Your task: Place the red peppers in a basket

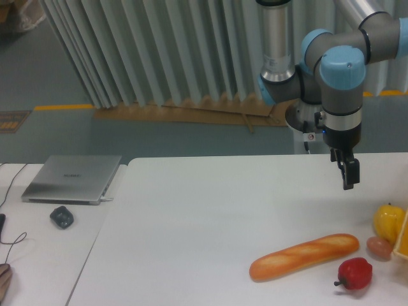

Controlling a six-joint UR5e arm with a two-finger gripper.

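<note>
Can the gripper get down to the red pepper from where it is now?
Probably yes. The gripper hangs above the table, and the red pepper sits uncovered below it, apart from the bread loaf.

Soft, even light — faint shadows, slightly blurry throughout.

Table [210, 210]: smooth, matt white surface. Red pepper [355, 273]: glossy, smooth red skin; short dark stem. Bread loaf [305, 255]: golden-orange crust with a slight sheen. Yellow pepper [389, 220]: smooth, shiny skin. Laptop [72, 179]: brushed silver metal, matt. Arm [338, 70]: grey metal tubing, light-blue plastic joint caps with a soft gloss. Gripper [347, 178]: dark, matt finish. Backdrop [159, 51]: ribbed grey panels, matt
</note>
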